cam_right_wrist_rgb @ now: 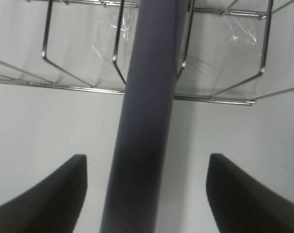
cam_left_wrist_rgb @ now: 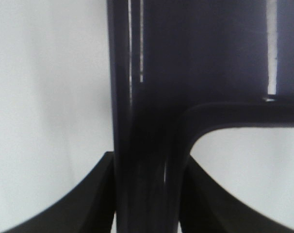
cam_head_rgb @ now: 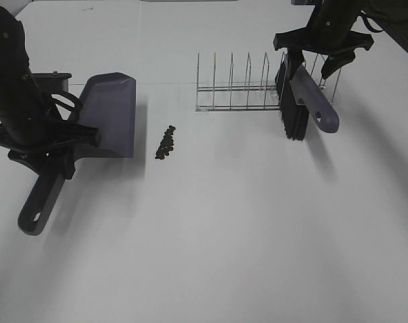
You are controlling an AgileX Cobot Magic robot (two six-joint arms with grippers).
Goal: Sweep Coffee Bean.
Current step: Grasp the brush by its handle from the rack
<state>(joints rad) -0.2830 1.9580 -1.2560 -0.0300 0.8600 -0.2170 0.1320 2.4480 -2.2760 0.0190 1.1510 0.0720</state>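
Left gripper (cam_left_wrist_rgb: 147,194) is clamping dustpan (cam_head_rgb: 113,114); right gripper (cam_right_wrist_rgb: 147,194) is straddling brush (cam_head_rgb: 305,104), jaws spread, so off-centre closing risks toppling it.

Text, labels, brands, numbers, signs: none legible in any of my three views; on dustpan (cam_head_rgb: 113,111), brush (cam_head_rgb: 317,104), rack (cam_head_rgb: 232,108) and table (cam_head_rgb: 224,235) I read no marking
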